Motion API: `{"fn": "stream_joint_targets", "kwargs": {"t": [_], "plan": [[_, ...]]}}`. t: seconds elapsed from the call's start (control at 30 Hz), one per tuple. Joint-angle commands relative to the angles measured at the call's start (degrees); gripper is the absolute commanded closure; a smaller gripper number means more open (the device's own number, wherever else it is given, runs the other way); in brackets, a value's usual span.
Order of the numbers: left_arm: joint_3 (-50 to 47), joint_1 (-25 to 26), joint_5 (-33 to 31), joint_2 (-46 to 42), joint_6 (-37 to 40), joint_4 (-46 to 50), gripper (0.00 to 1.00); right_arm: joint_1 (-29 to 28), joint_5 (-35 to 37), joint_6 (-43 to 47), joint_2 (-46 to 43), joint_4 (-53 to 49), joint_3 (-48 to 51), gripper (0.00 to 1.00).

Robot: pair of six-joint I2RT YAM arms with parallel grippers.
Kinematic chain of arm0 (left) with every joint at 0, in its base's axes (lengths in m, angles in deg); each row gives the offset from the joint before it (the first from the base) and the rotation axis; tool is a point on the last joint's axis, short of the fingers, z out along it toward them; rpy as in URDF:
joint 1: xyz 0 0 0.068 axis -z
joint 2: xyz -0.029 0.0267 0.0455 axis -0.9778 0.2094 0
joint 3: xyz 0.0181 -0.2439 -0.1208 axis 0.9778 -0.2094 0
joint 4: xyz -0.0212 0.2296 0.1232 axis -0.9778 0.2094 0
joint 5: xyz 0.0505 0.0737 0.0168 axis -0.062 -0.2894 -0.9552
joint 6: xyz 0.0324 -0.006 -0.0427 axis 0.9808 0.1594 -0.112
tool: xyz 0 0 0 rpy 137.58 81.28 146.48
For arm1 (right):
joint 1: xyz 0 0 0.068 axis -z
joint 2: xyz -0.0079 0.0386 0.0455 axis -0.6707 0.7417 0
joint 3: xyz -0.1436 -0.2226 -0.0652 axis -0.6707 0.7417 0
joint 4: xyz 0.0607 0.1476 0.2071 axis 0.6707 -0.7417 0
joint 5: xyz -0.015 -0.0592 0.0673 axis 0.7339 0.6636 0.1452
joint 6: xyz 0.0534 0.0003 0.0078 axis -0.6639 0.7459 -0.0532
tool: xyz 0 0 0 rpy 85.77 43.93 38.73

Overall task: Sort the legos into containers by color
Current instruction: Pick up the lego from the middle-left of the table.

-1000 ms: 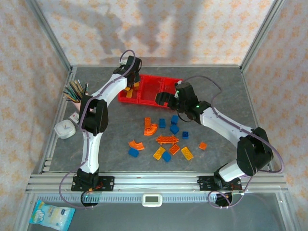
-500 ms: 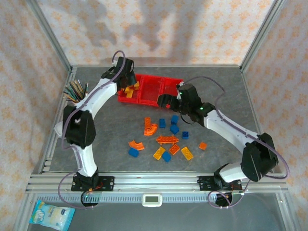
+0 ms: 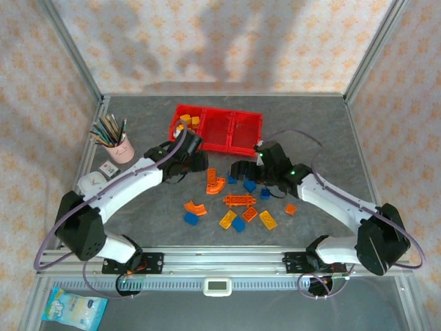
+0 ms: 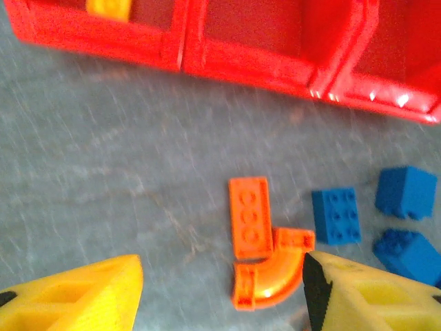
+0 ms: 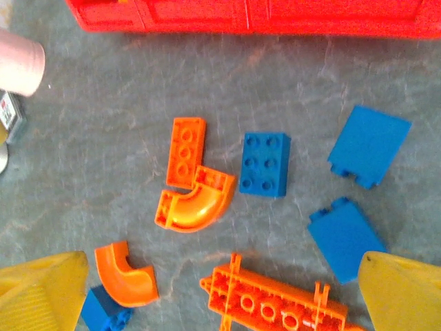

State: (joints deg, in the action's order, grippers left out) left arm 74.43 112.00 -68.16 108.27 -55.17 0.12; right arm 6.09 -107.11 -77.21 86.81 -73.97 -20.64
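Top view: containers at 12 o'clock on the table, loose legos at centre. The left gripper has left the containers for the pile's 10 o'clock, and the right gripper is at its 12.
Left wrist: fingers spread, empty, orange curved brick at 5 o'clock.
Right wrist: fingers spread wide, empty, over blue bricks.

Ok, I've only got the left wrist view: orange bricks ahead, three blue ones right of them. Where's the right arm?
Observer: The right fingers stand open above the table, close to those blue bricks.
Operator: More orange outside my frame?
Observer: Yes, an orange ladder brick lies on the near side of your curved brick.
Operator: Anything off to the left?
Observer: A pink pencil cup stands by the table's left edge.
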Motion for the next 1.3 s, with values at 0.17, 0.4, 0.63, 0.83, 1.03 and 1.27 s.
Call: {"fn": "stream_joint_targets", "kwargs": {"t": [0.17,0.4,0.63,0.83,1.03,1.27], "plan": [[-8.43,10.93,2.70,-3.36,-11.51,2.68,0.35,-3.17,0.34,-0.46,-4.30,-0.75,8.10,0.00],[-11.33,18.44,3.70,-1.20,-15.64,2.74,0.34,-3.08,2.50,-3.10,-7.91,-0.05,13.70,0.00],[-9.80,23.63,5.42,3.28,-15.18,-1.33,0.34,-2.07,4.95,-4.09,-9.77,-1.19,14.56,0.00],[-7.42,25.23,5.97,7.24,-14.27,-1.52,0.37,0.21,3.27,-4.16,-10.59,-1.44,15.05,0.00],[-8.33,27.24,6.84,8.69,-12.41,-0.11,0.43,0.87,3.14,-4.03,-11.60,-1.56,16.00,0.00],[-7.78,30.28,8.74,10.36,-10.50,-0.57,0.43,1.13,2.72,-4.25,-11.49,-0.74,16.63,0.00]]}}
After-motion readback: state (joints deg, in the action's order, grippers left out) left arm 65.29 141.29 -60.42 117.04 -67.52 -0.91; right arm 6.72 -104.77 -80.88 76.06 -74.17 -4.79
